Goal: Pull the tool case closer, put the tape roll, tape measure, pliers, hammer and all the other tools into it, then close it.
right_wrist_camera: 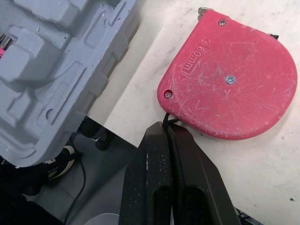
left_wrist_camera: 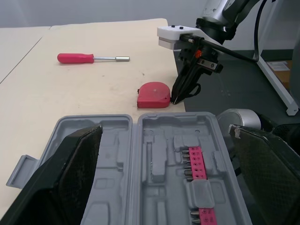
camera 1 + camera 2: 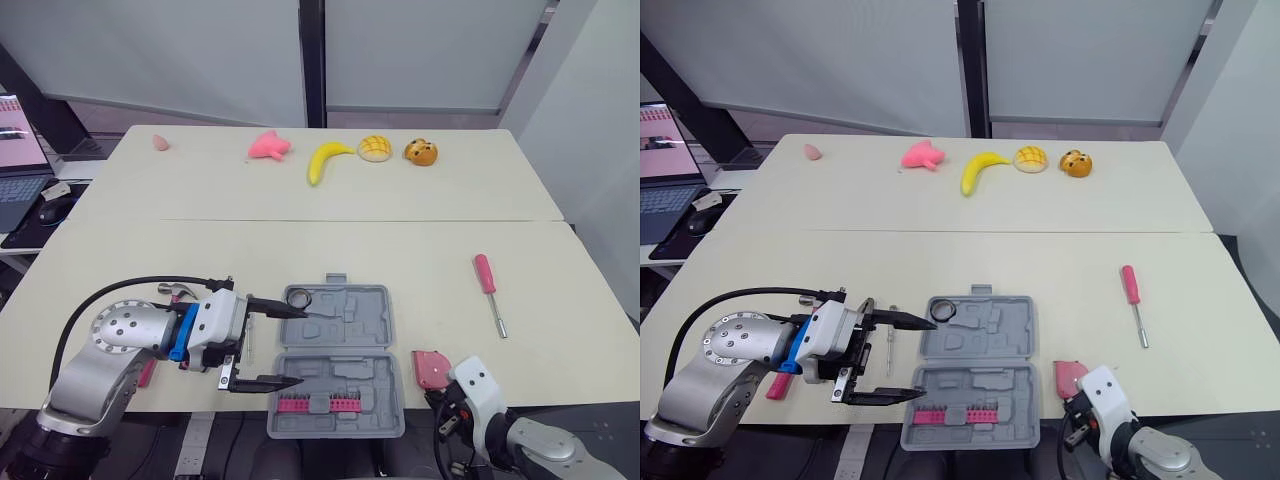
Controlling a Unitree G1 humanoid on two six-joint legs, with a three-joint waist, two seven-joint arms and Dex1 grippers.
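Two cream tables stand end to end with a seam between them, the near table (image 3: 420,250) bearing the tools and the far table (image 3: 200,190) a row of toys; pale blinds hang behind, and a laptop (image 3: 20,170) sits on a side desk to the left.

On the far table lie five things: a small pink lump (image 3: 161,142), a pink toy (image 3: 268,147), a banana (image 3: 325,160), a yellow bun (image 3: 374,148) and an orange toy (image 3: 420,152).

On the near table there is one grey tool case (image 3: 370,300), lying open near the front edge; one tape roll (image 3: 299,297) lies in its far half and one strip of red bits (image 3: 320,403) in its near half. One red screwdriver (image 3: 490,290) lies well apart to the right; one red tape measure (image 3: 431,368) lies just beside the case's right side, at the table's front edge.

The left gripper (image 3: 302,346) is spread wide at the case's left side and holds nothing; one finger ends just beside the tape roll, the other over the near half.

The right gripper (image 1: 168,131) has its fingers pressed together at the tape measure's rim; it seems to pinch the small black strap there, though the contact is hard to make out.
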